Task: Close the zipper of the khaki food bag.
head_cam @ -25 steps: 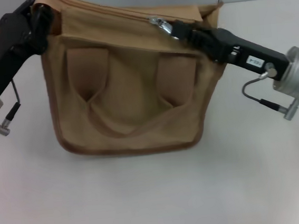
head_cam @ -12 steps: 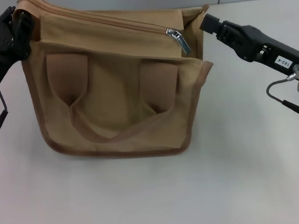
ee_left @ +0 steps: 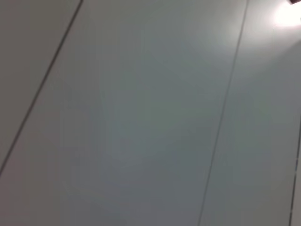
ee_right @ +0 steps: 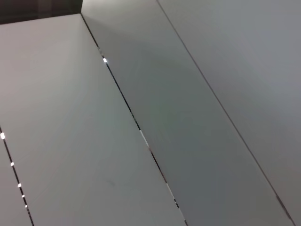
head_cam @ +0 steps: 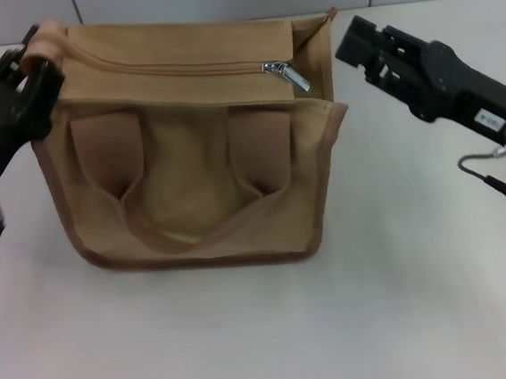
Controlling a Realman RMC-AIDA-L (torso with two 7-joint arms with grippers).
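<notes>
Only flat grey wall panels [ee_right: 221, 94] with thin dark seams [ee_right: 141, 132] running diagonally between them.

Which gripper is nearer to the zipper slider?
Right. The right gripper is just off the bag's slider-side end, clear of the slider. The left gripper grips the far corner.

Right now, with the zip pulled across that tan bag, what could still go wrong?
The slider sits near the right end of the zipper, but a folded flap stands open beyond it, so the khaki food bag may not be fully shut. The right gripper hangs apart from the bag, so only the left gripper at the left top corner appears to hold it. If that grip lets go, the bag might slump or tip on the table.
</notes>
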